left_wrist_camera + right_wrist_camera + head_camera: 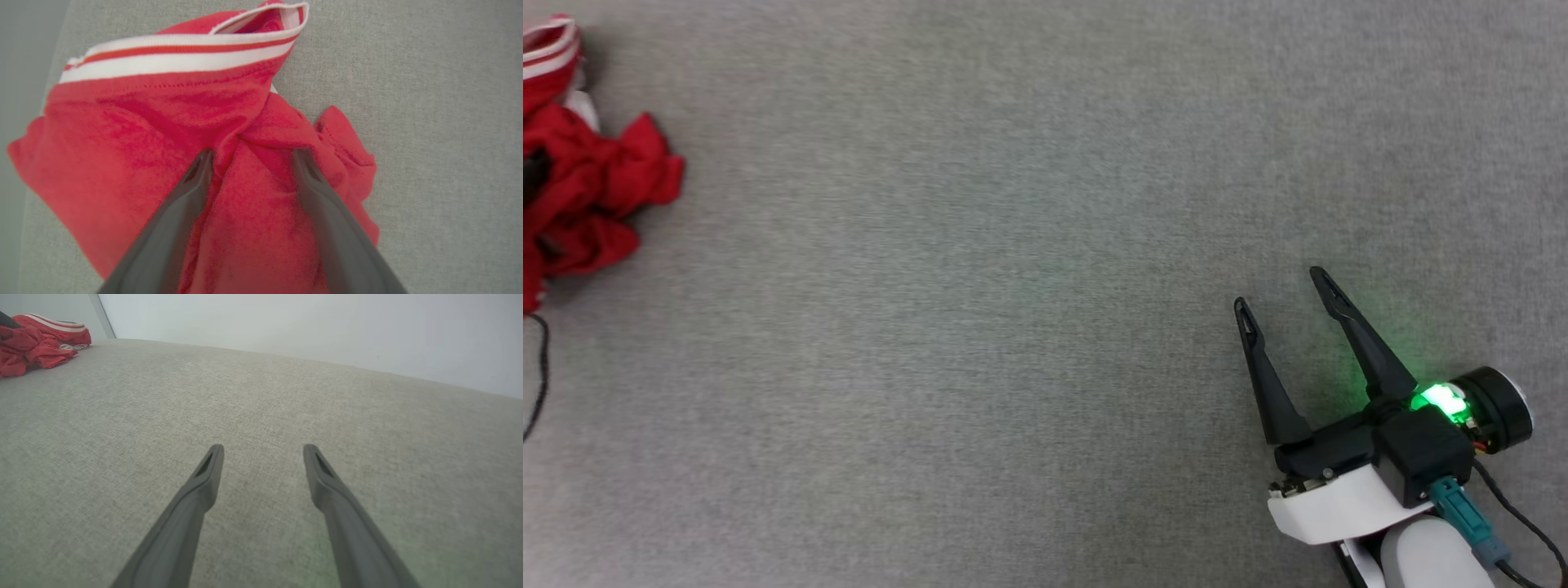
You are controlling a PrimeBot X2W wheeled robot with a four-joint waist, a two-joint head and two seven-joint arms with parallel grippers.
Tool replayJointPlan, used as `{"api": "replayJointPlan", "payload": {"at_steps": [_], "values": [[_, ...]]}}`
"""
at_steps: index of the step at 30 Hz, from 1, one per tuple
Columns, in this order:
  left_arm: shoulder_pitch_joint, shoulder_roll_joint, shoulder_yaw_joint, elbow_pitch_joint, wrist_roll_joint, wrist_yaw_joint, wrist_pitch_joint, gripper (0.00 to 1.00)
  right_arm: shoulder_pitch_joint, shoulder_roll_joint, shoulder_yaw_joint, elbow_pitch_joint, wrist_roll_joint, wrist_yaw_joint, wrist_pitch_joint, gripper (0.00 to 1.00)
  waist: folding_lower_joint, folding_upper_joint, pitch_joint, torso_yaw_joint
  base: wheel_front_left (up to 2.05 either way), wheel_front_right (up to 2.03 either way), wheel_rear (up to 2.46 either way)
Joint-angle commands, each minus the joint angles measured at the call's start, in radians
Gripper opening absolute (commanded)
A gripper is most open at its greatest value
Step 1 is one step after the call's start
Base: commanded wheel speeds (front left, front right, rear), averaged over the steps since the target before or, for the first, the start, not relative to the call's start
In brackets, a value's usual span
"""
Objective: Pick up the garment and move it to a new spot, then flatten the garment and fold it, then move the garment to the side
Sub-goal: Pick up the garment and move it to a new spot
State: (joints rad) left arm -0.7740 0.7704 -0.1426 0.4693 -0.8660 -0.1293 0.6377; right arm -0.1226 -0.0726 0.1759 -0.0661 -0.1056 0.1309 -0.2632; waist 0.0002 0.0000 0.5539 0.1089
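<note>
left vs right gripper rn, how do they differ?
1. The left gripper is at the garment, with a bunched red fold between its spread fingers. The right gripper has nothing between its fingers.
2. The left gripper is over red cloth. The right gripper is over the bare grey surface, well away from the garment.
Shared: both are open, with the same long dark tapered fingers.
</note>
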Motion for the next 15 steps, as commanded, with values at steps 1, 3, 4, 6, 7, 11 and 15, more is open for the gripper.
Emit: {"api": "replayJointPlan", "payload": {"at_steps": [1, 3, 4, 6, 7, 11, 15], "values": [[-0.02, 0.016, -0.001, 0.016, -0.017, -0.001, 0.041, 1.0, -0.018, 0.003, 0.007, -0.004, -0.003, 0.0, -0.002, 1.0, -0.0002, 0.0, 0.049, -0.042, 0.0, 0.0, 0.0], [-0.041, 0.023, -0.002, 0.04, -0.042, 0.002, 0.1, 1.0, -0.023, 0.006, 0.013, -0.005, -0.004, 0.0, -0.002, 1.0, -0.0002, 0.0, 0.064, -0.052, 0.0, 0.0, 0.0], [-0.048, 0.026, -0.004, 0.051, -0.049, 0.004, 0.123, 1.0, -0.022, 0.006, 0.016, -0.004, -0.005, 0.0, -0.002, 1.0, -0.0002, 0.0, 0.071, -0.057, 0.0, 0.0, 0.0], [-0.055, 0.029, -0.013, 0.074, -0.058, 0.006, 0.161, 1.0, -0.022, 0.007, 0.018, -0.002, -0.007, 0.0, -0.002, 1.0, -0.0002, 0.0, 0.081, -0.064, 0.0, 0.0, 0.0], [-0.054, 0.027, -0.02, 0.084, -0.06, 0.006, 0.178, 1.0, -0.024, 0.007, 0.018, -0.001, -0.007, 0.0, -0.002, 1.0, -0.0002, 0.0, 0.086, -0.066, 0.0, 0.0, 0.0], [-0.038, 0.011, -0.047, 0.12, -0.064, 0.004, 0.204, 0.0, -0.027, 0.008, 0.016, 0.003, -0.009, -0.001, -0.001, 1.0, -0.0002, 0.0, 0.094, -0.07, 0.0, 0.0, 0.0], [-0.032, -0.006, -0.048, 0.134, -0.072, 0.0, 0.161, 0.0, -0.031, 0.011, 0.014, 0.011, -0.011, -0.001, -0.001, 1.0, -0.0002, 0.0, 0.082, -0.067, 0.0, 0.0, 0.0]]}}
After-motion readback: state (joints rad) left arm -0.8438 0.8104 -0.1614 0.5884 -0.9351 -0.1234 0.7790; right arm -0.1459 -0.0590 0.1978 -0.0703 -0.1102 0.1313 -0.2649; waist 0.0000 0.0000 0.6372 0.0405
